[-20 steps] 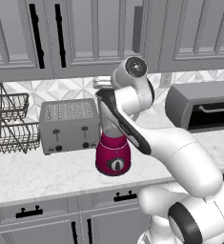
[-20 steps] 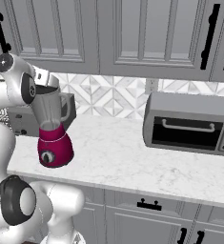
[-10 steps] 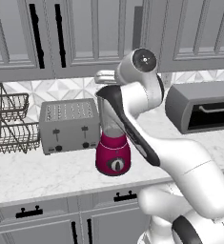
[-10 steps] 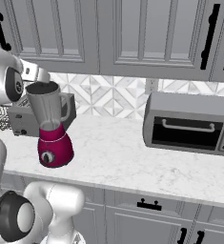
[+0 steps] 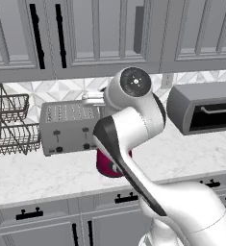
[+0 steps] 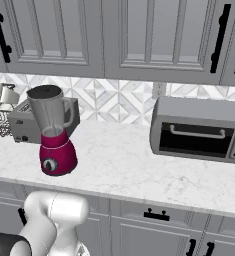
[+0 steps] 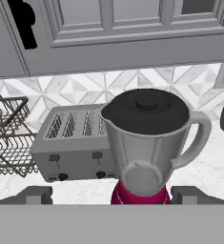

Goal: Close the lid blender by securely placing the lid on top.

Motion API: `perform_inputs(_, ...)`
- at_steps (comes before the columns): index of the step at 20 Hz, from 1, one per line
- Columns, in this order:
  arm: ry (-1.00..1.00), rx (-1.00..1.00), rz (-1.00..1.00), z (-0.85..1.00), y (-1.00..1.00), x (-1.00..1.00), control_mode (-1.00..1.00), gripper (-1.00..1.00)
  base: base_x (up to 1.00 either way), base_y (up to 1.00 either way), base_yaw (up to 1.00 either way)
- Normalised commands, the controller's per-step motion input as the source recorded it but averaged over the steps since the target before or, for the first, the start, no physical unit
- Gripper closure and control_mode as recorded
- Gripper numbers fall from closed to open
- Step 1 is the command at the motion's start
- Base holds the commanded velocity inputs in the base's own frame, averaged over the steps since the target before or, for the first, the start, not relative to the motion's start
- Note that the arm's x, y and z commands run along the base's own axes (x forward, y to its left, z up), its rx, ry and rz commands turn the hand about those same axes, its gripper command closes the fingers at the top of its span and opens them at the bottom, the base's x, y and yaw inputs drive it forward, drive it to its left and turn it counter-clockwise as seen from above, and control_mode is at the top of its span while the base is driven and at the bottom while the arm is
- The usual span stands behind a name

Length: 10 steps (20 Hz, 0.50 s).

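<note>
A simulated kitchen counter (image 6: 139, 165) was shown. The blender (image 6: 54, 132) stood near the counter's front edge, just in front of a silver toaster (image 6: 24, 124), its magenta base below a clear grey jar with a side handle. The lid (image 7: 146, 110), a dark round cap, was seen resting on the jar's rim and appeared level in both the hand view and the right base view.

Compared with a second before, the arm had been drawn back and downward: in the right base view its white links, earlier beside the jar, had left the blender fully exposed. The gripper (image 7: 111, 195) was held back from the jar and lower than the lid, its two finger tips (image 7: 36, 194) wide apart with nothing between them. The lid was therefore judged to have been released, and the task close to done, if the seating held.

Nothing could be seen inside the jar. A wire dish rack (image 5: 8, 126) stood left of the toaster, and a toaster oven (image 6: 198, 129) well apart to the right with its door shut.
</note>
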Motion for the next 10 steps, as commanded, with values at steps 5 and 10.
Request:
perform_inputs(5, 0.15, -0.17, 0.00, -0.88, 0.43, -1.00, -1.00, -1.00, 0.00, 0.00, 0.00)
perform_inputs(10, 0.22, -0.13, 0.00, -0.68, 0.12, -0.50, -1.00, -1.00, 0.00, 0.00, 0.00)
